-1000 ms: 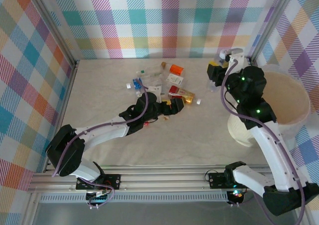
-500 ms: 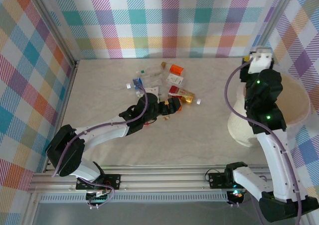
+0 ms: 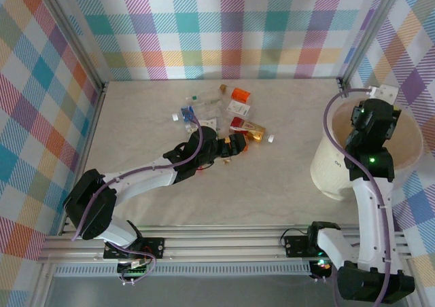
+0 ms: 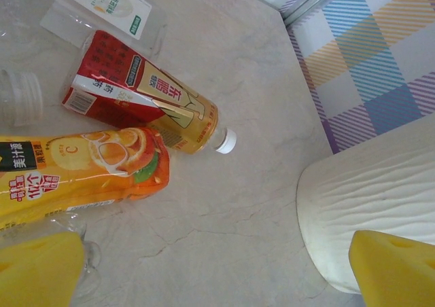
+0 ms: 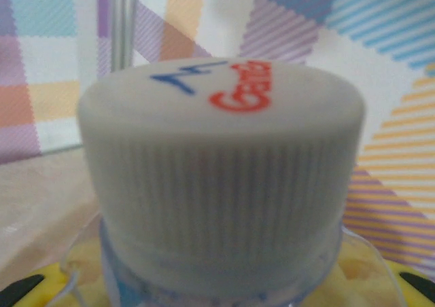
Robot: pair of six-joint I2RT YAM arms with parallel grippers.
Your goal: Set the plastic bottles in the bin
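My right gripper (image 5: 217,286): jaws narrowed onto bottle (image 5: 221,178), white cap toward camera, held above bin (image 3: 326,168) at right. My left gripper (image 3: 234,145): wide open, empty, at pile (image 3: 231,110) mid-table. Risk, judged: release close to rim bounces bottle outside; slick crushed plastic may slip early. Table (image 3: 272,191) pale, marbled, flat. Plaid walls (image 3: 224,28) close round.

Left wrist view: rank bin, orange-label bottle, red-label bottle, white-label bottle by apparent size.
1. bin, largest, though cropped.
2-3. orange-label bottle and red-label bottle look about alike; the orange one is cropped at the left edge.
4. white-label bottle, smallest showing, cropped at the top.
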